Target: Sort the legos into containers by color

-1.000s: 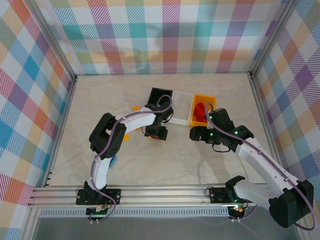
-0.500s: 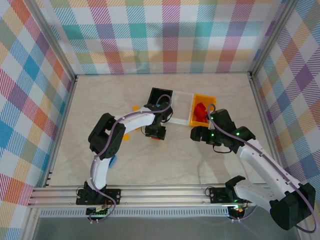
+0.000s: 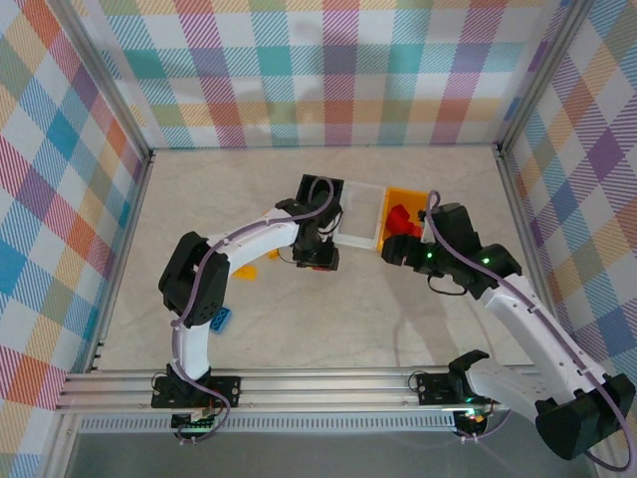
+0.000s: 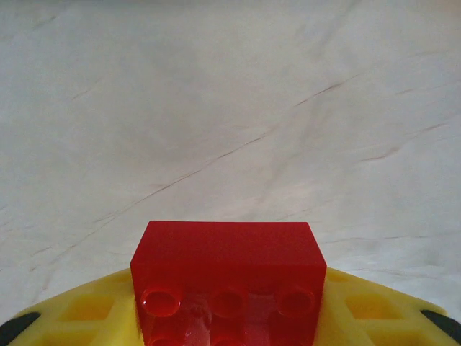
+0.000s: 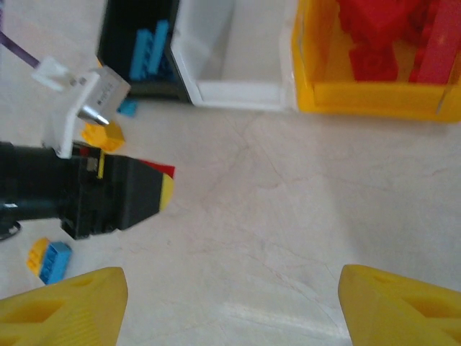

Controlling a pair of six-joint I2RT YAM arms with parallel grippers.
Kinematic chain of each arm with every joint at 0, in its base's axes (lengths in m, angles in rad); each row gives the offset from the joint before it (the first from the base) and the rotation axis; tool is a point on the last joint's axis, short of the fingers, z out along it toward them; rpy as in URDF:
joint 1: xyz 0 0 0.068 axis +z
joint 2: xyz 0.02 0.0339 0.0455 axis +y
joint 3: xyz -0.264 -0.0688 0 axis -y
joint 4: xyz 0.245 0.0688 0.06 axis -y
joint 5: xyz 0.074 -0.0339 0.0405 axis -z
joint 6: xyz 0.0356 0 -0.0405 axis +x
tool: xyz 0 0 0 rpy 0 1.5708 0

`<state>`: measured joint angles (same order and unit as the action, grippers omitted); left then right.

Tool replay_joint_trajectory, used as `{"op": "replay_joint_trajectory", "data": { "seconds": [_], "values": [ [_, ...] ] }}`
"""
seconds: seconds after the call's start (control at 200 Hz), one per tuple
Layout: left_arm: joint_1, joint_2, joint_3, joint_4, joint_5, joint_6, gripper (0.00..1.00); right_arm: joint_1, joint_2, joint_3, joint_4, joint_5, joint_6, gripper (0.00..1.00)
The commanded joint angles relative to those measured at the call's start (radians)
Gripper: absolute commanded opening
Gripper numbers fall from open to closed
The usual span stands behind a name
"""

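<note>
Left hand has closed since the earlier frame and now grips a small red studded plastic brick over the tabletop, near the black open-topped plastic bin. Right hand is open and empty. Brick likely light, rigid, slick; pinch the flat sides.

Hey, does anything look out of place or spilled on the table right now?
Nothing spilled or damaged. One small oddity: a blue brick lies on the table just outside the black bin that holds other blue ones, next to a loose yellow brick. Whether it fell out, I can't tell.
</note>
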<state>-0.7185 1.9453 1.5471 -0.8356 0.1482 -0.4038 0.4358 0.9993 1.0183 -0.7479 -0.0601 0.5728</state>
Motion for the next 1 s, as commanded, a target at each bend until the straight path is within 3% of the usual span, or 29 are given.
{"op": "replay_joint_trajectory", "data": {
  "seconds": [0.0, 0.265, 0.54, 0.68, 0.92, 0.995],
  "values": [
    [-0.002, -0.004, 0.113, 0.011, 0.098, -0.06, 0.43, -0.02, -0.024, 0.086, -0.021, 0.02, 0.002, 0.77],
    [-0.017, 0.256, 0.566, 0.038, 0.213, -0.178, 0.43, -0.037, -0.02, 0.204, -0.017, 0.007, -0.007, 0.78],
    [-0.036, 0.602, 1.051, 0.08, 0.285, -0.339, 0.44, -0.037, -0.047, 0.186, 0.001, -0.007, 0.021, 0.78],
    [-0.039, 0.683, 1.111, 0.162, 0.309, -0.413, 0.47, -0.037, -0.057, 0.187, -0.009, -0.007, 0.024, 0.79],
    [-0.038, 0.674, 1.153, 0.166, 0.3, -0.371, 0.76, -0.037, -0.06, 0.184, -0.022, -0.024, 0.013, 0.83],
    [-0.036, 0.648, 1.154, 0.142, 0.288, -0.34, 0.8, -0.037, -0.052, 0.187, -0.021, -0.031, 0.003, 0.83]
  ]
}}
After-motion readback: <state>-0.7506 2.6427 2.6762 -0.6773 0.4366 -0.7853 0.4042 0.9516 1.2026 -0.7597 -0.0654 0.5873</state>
